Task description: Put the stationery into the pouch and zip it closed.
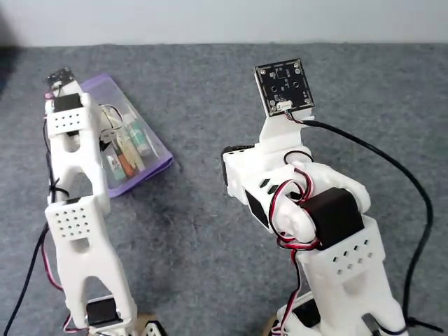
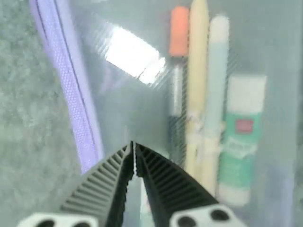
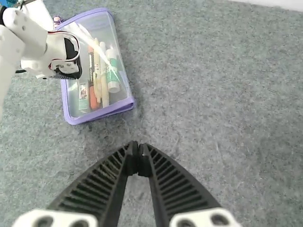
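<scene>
1. On the grey carpet (image 1: pixel 210 84), toward the far left of the high view, you are looking at the pouch (image 1: pixel 108 87) lying flat. It has a clear face and a lavender edge.
2. Your stationery is already sitting inside the pouch, with the pieces lying side by side under the clear face. They are an orange-capped pen (image 2: pixel 178 42), a cream pen (image 2: pixel 198 71), a pale blue-green pen (image 2: pixel 218 85) and a white and green glue stick (image 2: pixel 239 142).
3. Your left gripper (image 2: pixel 134 146) is resting on the pouch's clear face, just beside the pens. Its jaws are pressing together at the tips. You cannot tell from these views whether anything is caught between them.
4. A lavender zipper strip (image 2: pixel 71 85) is running along the pouch's edge, next to the left gripper. Whether the zip is fully closed is not showing clearly.
5. Your right gripper (image 3: pixel 137 158) is hanging over bare carpet, well apart from the pouch (image 3: pixel 94 26). Its jaws are closed tip to tip and are holding nothing.
6. Your right arm (image 1: pixel 315 210) is standing at the centre right of the high view.
</scene>
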### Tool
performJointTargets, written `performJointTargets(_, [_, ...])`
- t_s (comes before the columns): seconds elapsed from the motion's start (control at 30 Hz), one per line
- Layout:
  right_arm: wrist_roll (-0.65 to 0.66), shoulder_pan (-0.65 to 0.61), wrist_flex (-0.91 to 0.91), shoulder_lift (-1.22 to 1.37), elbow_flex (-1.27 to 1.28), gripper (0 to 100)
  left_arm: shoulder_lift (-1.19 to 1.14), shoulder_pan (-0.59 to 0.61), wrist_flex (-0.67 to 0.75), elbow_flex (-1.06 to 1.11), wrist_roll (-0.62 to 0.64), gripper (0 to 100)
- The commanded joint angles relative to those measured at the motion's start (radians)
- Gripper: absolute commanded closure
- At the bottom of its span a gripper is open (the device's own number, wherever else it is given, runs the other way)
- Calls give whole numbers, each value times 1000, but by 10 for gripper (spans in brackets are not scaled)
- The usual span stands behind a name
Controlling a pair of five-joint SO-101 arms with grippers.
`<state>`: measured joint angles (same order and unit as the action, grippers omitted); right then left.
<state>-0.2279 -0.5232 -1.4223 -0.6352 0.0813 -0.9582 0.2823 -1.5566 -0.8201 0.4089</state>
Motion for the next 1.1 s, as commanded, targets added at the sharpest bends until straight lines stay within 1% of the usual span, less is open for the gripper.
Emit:
performJointTargets(0.0, [-8, 10, -4, -15, -9, 991, -83, -83, -206, -97, -41, 987])
performJointTargets(0.1, [-8, 10, -4, -15, -9, 991, -89, -118, -199, -91, -12, 988])
performJointTargets(0.2, [-8, 12, -2, -36, -9, 991, -60, -183, -199, -39, 0, 988])
performJointTargets(0.53, [-2, 13, -4, -111, -6, 991, 184, -459, -196, 311, 51, 988])
performJointTargets(0.7, [-2, 104, -2, -113, -11, 991, 319, -565, -196, 404, 55, 988])
performJointTargets(0.77, [-2, 148, -2, -113, -11, 991, 385, -568, -195, 406, 89, 988])
performJointTargets(0.83, [-2, 171, -2, -114, -11, 991, 448, -537, -175, 403, 115, 988])
performJointTargets(0.93, [-5, 171, -2, -114, -11, 991, 503, -446, -123, 397, 123, 988])
performJointTargets(1.07, [-8, 171, 2, -114, -11, 991, 506, -290, -21, 395, 129, 988])
